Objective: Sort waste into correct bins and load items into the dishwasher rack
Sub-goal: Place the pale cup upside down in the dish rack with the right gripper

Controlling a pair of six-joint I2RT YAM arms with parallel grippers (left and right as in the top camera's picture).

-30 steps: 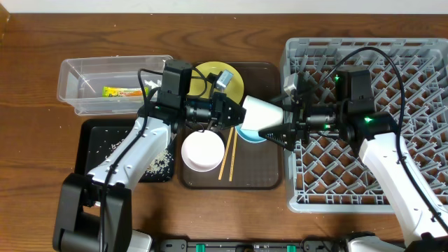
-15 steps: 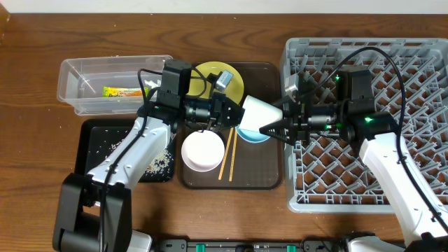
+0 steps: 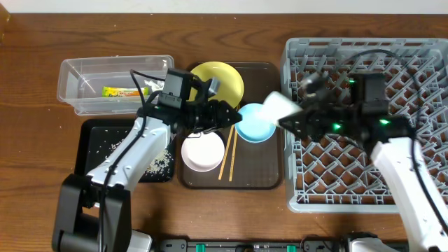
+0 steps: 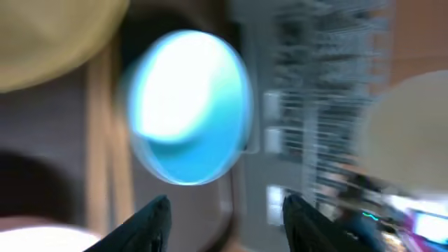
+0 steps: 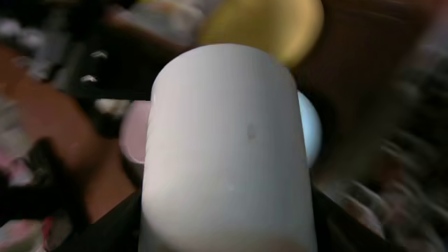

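Reference landmark: the brown serving tray (image 3: 260,173) on the table (image 3: 28,175).

1. Well to the left of the tray, toward the far side, the clear plastic tub (image 3: 70,70) is sitting with the yellow-green snack wrapper (image 3: 123,92) lying inside it.
2. Just beside the tray's left edge, the black tray (image 3: 98,133) is holding scattered white rice grains (image 3: 159,164).
3. Over the tray's middle, the left hand (image 3: 232,116) is hovering with its fingers (image 4: 150,213) spread apart and grasping nothing. They are pointing at the light-blue bowl (image 4: 189,105).
4. On the tray's far end, the yellow plate (image 3: 222,75) is lying flat.
5. On the tray's near left part, the white-pinkish bowl (image 3: 203,150) is standing upright.
6. Just right of that bowl, the wooden chopsticks (image 3: 227,155) are lying on the tray.
7. On the tray's right part, the light-blue bowl is resting mouth up.
8. Above the tray's right edge, the right hand (image 3: 288,119) is clenching the small pale cup (image 5: 227,140). The cup is tilted and touches neither the tray nor the rack.
9. Just beside the tray's right edge, the grey dishwasher rack (image 3: 357,44) is sitting on the table.
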